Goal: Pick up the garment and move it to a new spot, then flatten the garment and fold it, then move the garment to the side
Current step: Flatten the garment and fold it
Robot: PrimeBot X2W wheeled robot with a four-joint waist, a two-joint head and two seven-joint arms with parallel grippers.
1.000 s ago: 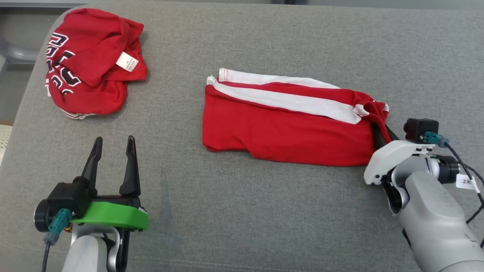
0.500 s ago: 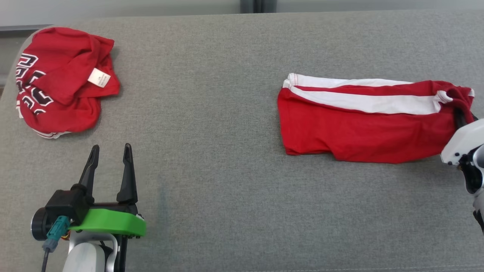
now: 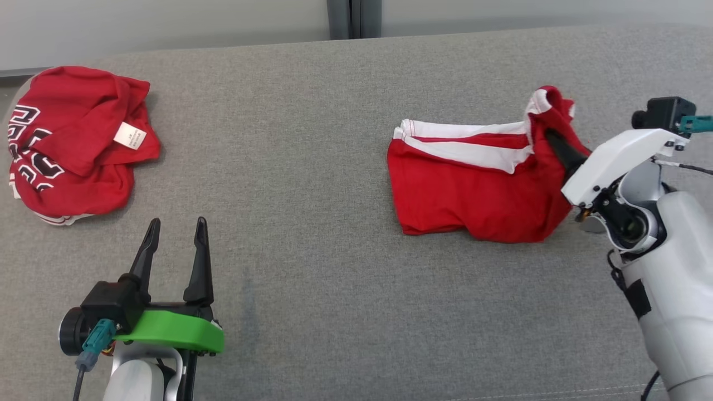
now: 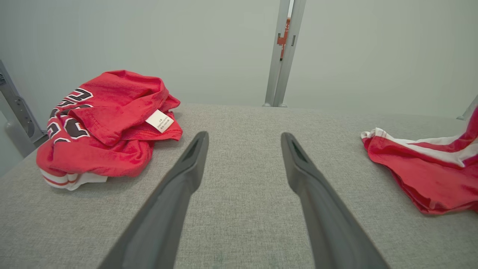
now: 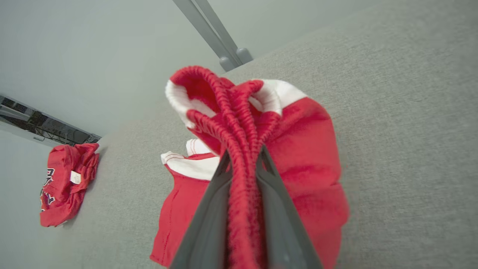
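1. Change since a second ago: the red shorts (image 3: 473, 195) lay stretched flat, and now their right end is raised and the cloth is bunched shorter. The head camera has also swung.
2. The right gripper (image 3: 557, 143) is clenched on the gathered waistband (image 5: 224, 101), lifting it while the rest of the shorts lies on the grey cushion (image 3: 312, 167), right of centre.
3. The left gripper (image 3: 176, 225) stands spread and empty at lower left, near a crumpled red shirt (image 3: 72, 145).
4. The shorts' long axis runs left to right across the head view, with the leg hems toward the robot's left and the waistband toward its right.
5. The shorts are soft red knit with a white side stripe and a ribbed waistband. The cushion is a coarse weave.
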